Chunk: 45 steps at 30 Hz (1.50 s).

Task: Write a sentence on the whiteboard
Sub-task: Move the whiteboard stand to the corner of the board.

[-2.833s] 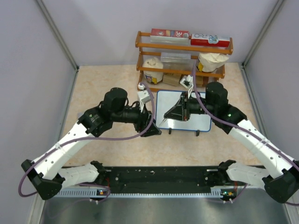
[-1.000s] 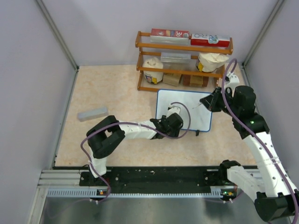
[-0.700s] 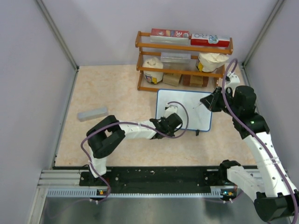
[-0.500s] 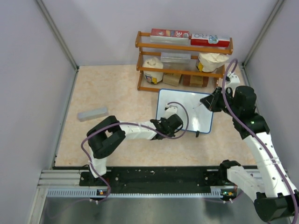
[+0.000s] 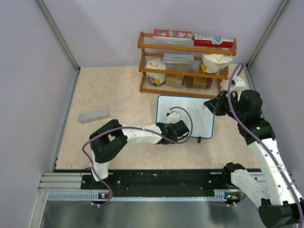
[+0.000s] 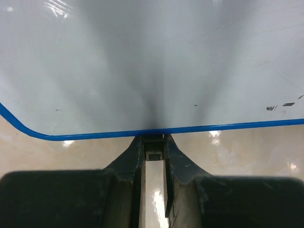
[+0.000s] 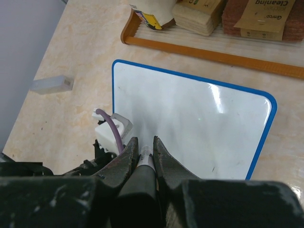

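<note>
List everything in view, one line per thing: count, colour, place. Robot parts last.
whiteboard: one, white with a blue rim, no writing visible, mid-table in front of the rack
wooden rack: one, brown, at the table's back edge
boxes: two, mostly red and white, on the rack's top
bags: two, white, inside the rack
clear container: one, between the bags
packs: two, tan and brown, on the lowest shelf
grey block: one, on the table's left side
marker: one, pale barrel, between the right gripper's fingers
table: one, beige
left gripper: closed at the whiteboard's near edge
right gripper: shut on the marker, above the whiteboard
</note>
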Each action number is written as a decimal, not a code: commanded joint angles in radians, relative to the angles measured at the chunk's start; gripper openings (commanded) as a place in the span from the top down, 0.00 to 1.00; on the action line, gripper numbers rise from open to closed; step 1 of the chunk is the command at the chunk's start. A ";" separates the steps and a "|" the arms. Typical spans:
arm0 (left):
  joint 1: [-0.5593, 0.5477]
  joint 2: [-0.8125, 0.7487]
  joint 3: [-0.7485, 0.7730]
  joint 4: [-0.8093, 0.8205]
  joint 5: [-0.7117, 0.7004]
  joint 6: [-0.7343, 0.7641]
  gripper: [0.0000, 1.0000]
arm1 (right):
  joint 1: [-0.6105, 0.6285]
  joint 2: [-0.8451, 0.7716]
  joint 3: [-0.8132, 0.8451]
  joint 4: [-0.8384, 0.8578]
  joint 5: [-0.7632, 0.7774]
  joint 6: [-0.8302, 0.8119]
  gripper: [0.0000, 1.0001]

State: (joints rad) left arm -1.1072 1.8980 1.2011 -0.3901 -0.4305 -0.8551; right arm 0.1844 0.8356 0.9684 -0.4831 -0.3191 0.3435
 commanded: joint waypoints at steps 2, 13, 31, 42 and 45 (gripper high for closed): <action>-0.066 0.018 0.026 -0.296 0.111 -0.097 1.00 | -0.013 -0.035 -0.014 0.023 -0.014 0.011 1.00; -0.117 0.009 0.041 -0.216 0.272 -0.035 0.60 | -0.013 -0.072 -0.036 0.023 0.003 0.014 1.00; -0.166 -0.166 -0.043 -0.147 0.217 0.027 0.45 | -0.013 -0.110 -0.014 0.003 0.025 0.025 1.00; -0.198 -0.612 -0.188 -0.153 -0.027 0.114 0.23 | -0.013 -0.213 -0.091 -0.040 -0.100 0.052 1.00; -0.197 -0.703 -0.248 -0.096 -0.042 0.107 0.21 | -0.013 -0.259 -0.160 -0.046 -0.155 0.074 1.00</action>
State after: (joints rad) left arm -1.3067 1.2736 1.0348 -0.5312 -0.3946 -0.7628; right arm 0.1844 0.6346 0.8810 -0.5125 -0.3904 0.3859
